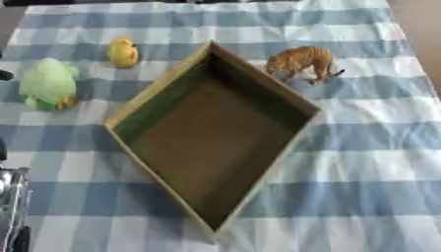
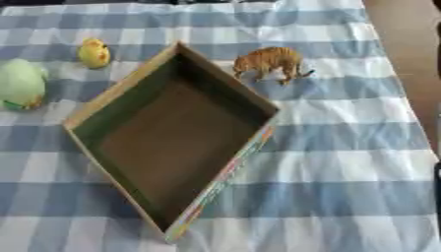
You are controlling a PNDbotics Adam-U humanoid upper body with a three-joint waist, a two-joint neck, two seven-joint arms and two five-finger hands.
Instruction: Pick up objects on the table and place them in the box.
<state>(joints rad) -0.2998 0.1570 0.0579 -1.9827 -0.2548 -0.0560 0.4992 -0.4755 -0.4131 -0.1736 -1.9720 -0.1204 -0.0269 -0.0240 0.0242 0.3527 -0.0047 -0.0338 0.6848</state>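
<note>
Cardboard box (image 1: 289,142) w/ bare inside on checked cloth (image 1: 362,162); plastic tiger (image 1: 300,61), yellow duck (image 1: 122,52), green toy (image 1: 48,83) around; left hand (image 1: 12,206) at edge, fingers can't tell.

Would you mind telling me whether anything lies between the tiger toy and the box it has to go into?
Nothing visible does. The tiger toy stands on the checked cloth just beyond the box's far right wall, with only bare cloth between them. The box is open-topped and holds nothing. The other toys lie on its left side.
</note>
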